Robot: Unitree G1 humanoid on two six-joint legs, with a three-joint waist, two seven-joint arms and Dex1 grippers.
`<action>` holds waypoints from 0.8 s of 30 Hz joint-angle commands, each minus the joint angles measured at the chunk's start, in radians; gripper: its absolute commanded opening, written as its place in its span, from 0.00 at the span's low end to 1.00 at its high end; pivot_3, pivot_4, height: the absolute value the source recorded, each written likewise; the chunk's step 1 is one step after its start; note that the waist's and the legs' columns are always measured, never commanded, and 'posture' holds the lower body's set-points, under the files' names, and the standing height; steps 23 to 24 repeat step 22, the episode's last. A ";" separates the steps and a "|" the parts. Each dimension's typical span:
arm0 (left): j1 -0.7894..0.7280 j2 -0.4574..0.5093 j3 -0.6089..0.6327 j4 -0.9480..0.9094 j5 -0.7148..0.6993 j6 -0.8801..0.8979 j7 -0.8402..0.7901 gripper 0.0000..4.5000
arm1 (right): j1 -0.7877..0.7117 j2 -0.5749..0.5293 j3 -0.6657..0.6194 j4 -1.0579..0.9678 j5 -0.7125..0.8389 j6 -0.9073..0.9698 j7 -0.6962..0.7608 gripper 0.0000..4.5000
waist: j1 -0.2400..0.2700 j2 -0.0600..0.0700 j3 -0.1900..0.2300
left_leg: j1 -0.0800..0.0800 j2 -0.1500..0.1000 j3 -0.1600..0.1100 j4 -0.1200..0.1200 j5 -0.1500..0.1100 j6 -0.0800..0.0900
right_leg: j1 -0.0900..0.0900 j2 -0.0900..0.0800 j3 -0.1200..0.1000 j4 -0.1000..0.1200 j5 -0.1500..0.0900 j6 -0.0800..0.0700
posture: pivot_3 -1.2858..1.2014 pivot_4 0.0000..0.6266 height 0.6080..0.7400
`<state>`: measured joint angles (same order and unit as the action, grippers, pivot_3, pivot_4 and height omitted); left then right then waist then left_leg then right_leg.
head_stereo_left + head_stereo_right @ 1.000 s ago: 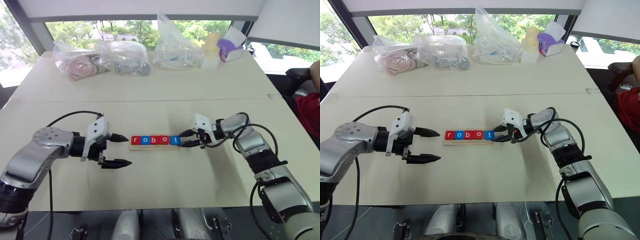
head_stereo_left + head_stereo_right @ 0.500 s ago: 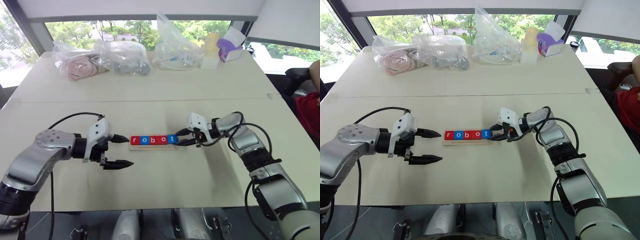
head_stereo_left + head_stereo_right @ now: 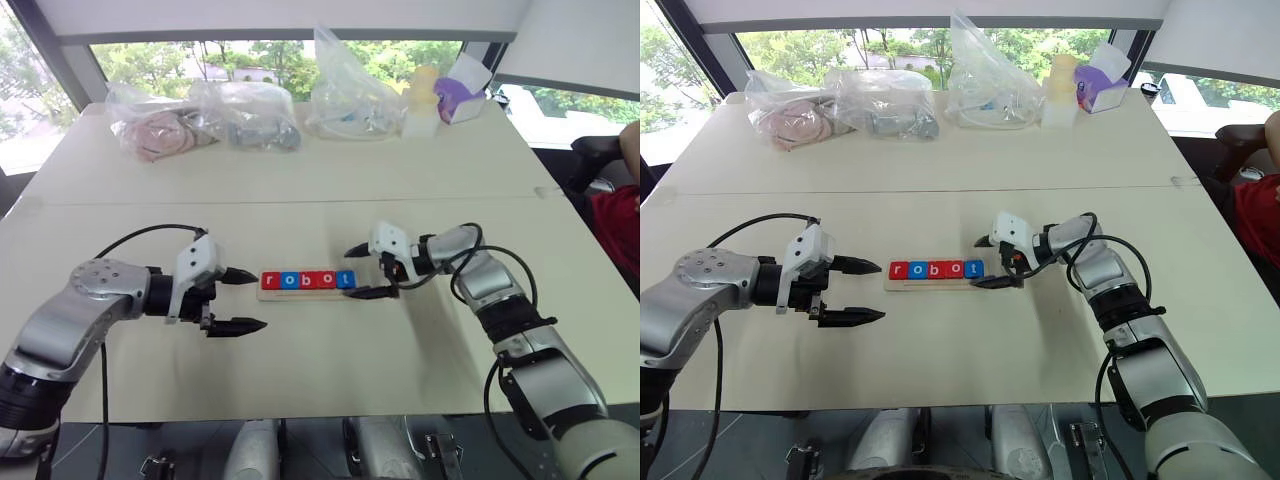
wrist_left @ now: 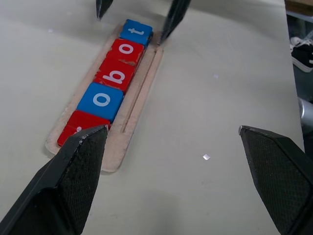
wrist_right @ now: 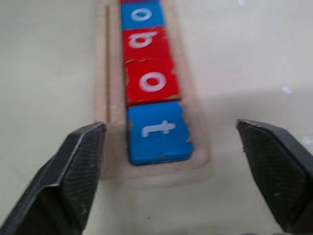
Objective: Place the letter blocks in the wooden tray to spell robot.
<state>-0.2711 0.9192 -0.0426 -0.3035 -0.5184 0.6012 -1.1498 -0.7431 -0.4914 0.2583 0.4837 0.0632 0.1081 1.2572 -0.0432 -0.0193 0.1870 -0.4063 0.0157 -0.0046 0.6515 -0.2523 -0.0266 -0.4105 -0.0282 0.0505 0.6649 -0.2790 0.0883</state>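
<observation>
Squarely in the pale wooden tray, five glossy letter blocks; both black-fingered grippers released.

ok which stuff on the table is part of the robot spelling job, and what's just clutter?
Job:
letter blocks, all five spelling robot
wooden tray holding them

Lying about:
plastic bags at the table's far edge
purple tissue box
pale bottle

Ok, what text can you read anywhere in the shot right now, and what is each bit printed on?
"r" on the red block at the wooden tray's left end
"o" on the blue block
"b" on the red block
"o" on the red block
"t" on the blue block
Together: "robot".
Purple tissue box: any print too small to read.
</observation>
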 commanded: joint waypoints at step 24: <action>0.378 -0.113 0.465 -0.154 -0.132 0.128 0.314 1.00 | 0.651 -0.078 -0.529 -1.068 0.430 0.781 -0.530 1.00 | 0.003 0.000 0.000 | 0.002 0.001 -0.002 -0.001 0.000 -0.001 | 0.003 -0.003 0.000 -0.001 -0.001 -0.002 | 0.52 0.24 0.96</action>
